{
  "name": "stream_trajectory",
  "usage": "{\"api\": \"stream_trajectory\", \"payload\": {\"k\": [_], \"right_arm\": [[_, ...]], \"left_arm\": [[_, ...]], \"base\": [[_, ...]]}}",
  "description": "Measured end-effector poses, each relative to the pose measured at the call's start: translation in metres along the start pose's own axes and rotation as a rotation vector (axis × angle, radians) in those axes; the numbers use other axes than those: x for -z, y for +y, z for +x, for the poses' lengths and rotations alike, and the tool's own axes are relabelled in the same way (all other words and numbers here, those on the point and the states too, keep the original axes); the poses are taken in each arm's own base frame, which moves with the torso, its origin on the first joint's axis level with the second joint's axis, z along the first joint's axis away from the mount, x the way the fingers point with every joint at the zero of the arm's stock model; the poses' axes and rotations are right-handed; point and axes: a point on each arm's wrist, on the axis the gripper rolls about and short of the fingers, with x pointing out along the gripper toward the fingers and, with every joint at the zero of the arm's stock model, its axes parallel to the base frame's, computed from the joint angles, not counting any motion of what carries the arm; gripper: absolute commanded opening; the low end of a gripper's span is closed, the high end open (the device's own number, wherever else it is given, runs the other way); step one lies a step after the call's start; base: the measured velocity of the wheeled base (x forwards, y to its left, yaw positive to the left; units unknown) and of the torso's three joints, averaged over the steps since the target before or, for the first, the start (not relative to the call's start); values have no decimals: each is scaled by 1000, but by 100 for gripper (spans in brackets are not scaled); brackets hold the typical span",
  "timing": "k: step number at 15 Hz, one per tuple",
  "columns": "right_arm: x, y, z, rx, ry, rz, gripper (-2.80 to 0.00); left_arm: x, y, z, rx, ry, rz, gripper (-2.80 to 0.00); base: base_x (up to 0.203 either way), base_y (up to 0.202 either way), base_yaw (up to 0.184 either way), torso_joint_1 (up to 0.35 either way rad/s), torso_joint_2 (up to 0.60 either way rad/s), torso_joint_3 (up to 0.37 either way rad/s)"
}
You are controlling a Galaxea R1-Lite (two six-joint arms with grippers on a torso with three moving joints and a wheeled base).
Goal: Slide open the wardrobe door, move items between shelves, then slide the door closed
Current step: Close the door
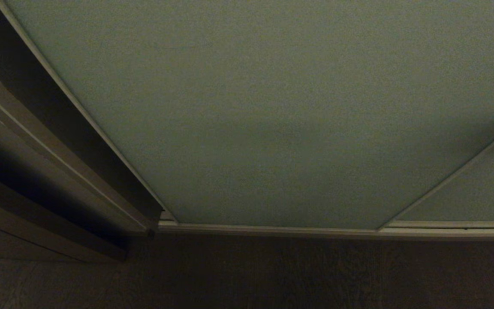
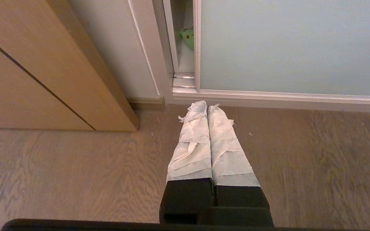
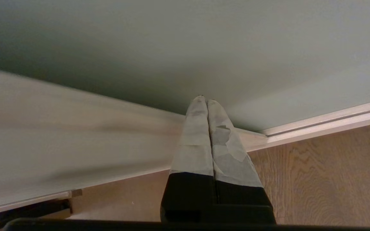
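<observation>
Two arms: only the right looks to be working.
Left gripper [image 2: 208,107]: parked low over the floor [image 2: 75,166], fingers together, holding nothing.
Green plush toy [image 2: 187,38]: glimpsed through the slim gap beside the door edge.
Sliding wardrobe door [image 1: 264,111]: nearly shut.
Right gripper [image 3: 206,100]: fingers together, tips at the panel, probably to push it.

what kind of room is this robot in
Probably a bedroom or hallway in a home, in front of a built-in wardrobe. The signs: a tall pale grey-green sliding wardrobe door on a floor track, wood-grain flooring, and a green plush toy showing through the narrow gap at the door's edge.
</observation>
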Motion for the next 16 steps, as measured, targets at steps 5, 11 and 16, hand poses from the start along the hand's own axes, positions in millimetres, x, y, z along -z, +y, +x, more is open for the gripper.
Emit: {"api": "stream_trajectory", "payload": {"k": [5,11,16], "right_arm": [[5,9,17,0,-15,-25,-280],[13,21,16,-25,2,-32,-280],[18,33,11,-58,12,-45,-280]], "left_arm": [[0,0,0,0,0,0,-280],[0,0,0,-1,0,0,-280],[0,0,0,0,0,0,-280]], "base": [[0,0,0,0,0,0],[0,0,0,0,0,0],[0,0,0,0,0,0]]}}
